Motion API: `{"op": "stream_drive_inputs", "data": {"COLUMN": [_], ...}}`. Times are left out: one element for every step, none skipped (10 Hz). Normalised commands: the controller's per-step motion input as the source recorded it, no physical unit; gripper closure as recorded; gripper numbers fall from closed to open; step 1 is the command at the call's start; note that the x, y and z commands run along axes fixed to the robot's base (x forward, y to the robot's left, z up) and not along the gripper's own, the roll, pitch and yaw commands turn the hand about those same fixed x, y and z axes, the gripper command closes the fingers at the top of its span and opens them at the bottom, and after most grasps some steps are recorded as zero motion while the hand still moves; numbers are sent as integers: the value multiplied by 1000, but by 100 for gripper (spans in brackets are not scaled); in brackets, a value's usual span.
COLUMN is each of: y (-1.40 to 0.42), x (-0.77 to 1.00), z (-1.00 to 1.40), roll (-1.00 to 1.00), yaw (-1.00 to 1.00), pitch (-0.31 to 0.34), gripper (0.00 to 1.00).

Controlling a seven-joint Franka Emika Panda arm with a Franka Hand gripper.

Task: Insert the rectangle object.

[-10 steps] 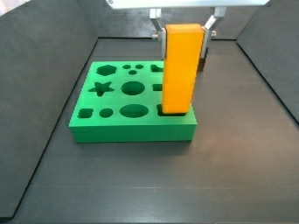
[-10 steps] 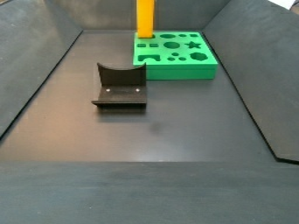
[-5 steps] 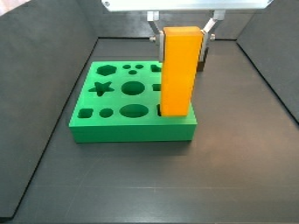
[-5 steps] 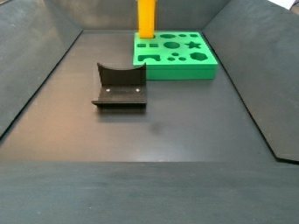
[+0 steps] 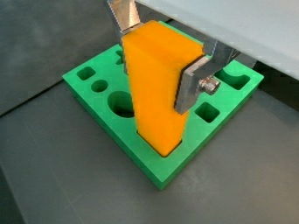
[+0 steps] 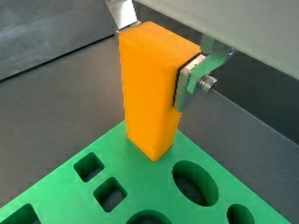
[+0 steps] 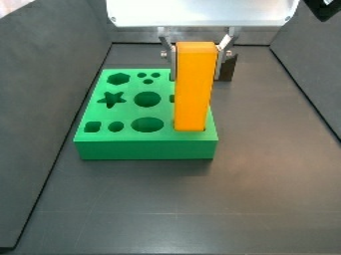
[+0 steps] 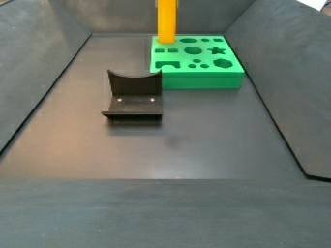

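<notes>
Smooth, matt orange-yellow plastic rectangle object (image 5: 158, 87) held upright in the gripper (image 5: 163, 48), brushed silver metal fingers (image 5: 194, 80), above the matt green board (image 5: 176, 166).

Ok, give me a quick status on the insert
Gripper shut on rectangle object, above green board. Block upright, lower end at board's edge slot, not seated. Nothing in the way.

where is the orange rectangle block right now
The rectangle object stands upright between the jaws of the gripper, its lower end at the green board, by the board's right edge in that side view. Whether it sits in a hole is unclear.
</notes>
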Motion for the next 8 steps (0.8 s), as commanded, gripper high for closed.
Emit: {"op": "stream_drive_inputs", "data": {"y": [0, -40, -109, -71, 0, 69, -11, 0], "x": [0, 0, 109, 57, 0, 0, 0, 0], "z": [-317, -557, -711, -723, -374, -37, 0, 0], "roll": [139, 84, 71, 51, -17, -69, 27, 0], "yaw": [0, 0, 0, 0, -17, 0, 0, 0], "pitch": [40, 0, -11, -63, -70, 0, 0, 0], "gripper": [100, 100, 100, 100, 100, 100, 100, 100]}}
